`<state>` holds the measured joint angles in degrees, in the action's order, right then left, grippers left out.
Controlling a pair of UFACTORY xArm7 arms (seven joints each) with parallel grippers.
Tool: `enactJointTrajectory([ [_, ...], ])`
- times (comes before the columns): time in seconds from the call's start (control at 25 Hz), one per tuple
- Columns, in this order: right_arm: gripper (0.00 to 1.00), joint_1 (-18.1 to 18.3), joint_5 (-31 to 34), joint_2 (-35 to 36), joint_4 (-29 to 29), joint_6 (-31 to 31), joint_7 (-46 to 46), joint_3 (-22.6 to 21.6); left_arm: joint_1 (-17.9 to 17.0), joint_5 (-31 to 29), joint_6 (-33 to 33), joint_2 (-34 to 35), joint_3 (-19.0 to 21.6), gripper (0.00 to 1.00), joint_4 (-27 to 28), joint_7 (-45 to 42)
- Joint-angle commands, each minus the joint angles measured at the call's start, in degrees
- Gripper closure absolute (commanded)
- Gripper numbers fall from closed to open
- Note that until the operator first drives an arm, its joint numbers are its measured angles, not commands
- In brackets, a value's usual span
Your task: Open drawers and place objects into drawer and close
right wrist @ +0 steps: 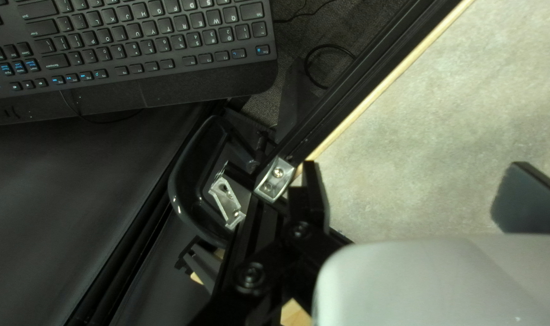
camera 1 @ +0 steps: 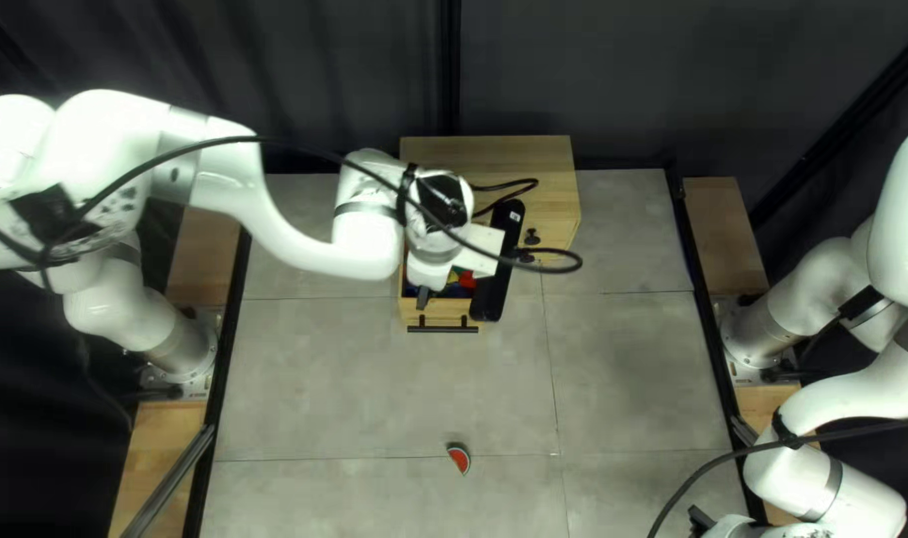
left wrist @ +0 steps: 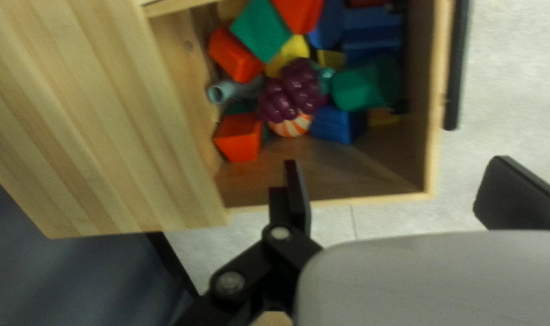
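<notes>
Small red watermelon-slice toy [camera 1: 459, 459] on grey tiled table [camera 1: 344, 399], near-edge side of open pale-wood drawer [camera 1: 441, 312], long axis roughly near-far, slightly slanted. Left gripper [left wrist: 399, 181], spread and empty by drawer, is nearer; right gripper [right wrist: 414, 181] also spread, empty. Left should probably reach nearward

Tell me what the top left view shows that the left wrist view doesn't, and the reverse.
Only the top left view: the watermelon slice on the table and my right arm.
Only the left wrist view: the purple grape bunch and gray tube.
Both: the open drawer, its black handle and colored blocks inside.
</notes>
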<state>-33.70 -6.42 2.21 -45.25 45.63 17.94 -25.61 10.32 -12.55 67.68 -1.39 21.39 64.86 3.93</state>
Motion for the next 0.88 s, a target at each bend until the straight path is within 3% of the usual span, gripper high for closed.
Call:
enactJointTrajectory([
  [0.04,0.0,0.0,0.0,0.0,0.0,0.0,0.0,0.0,-4.62,0.75,-1.9,-2.98,4.41,0.0,1.36,-1.07],
  [0.24,0.0,0.0,0.0,0.0,0.0,0.0,0.0,0.0,-8.79,-1.3,-7.26,-9.2,7.32,0.0,2.75,-1.96],
  [0.52,0.0,0.0,0.0,0.0,0.0,0.0,0.0,0.0,-15.23,-8.75,-13.18,-24.6,6.12,0.0,12.02,-4.74],
  [0.88,0.0,0.0,0.0,0.0,0.0,0.0,0.0,0.0,-17.06,-9.71,-16.72,-32.08,5.19,0.0,15.86,-6.54],
])
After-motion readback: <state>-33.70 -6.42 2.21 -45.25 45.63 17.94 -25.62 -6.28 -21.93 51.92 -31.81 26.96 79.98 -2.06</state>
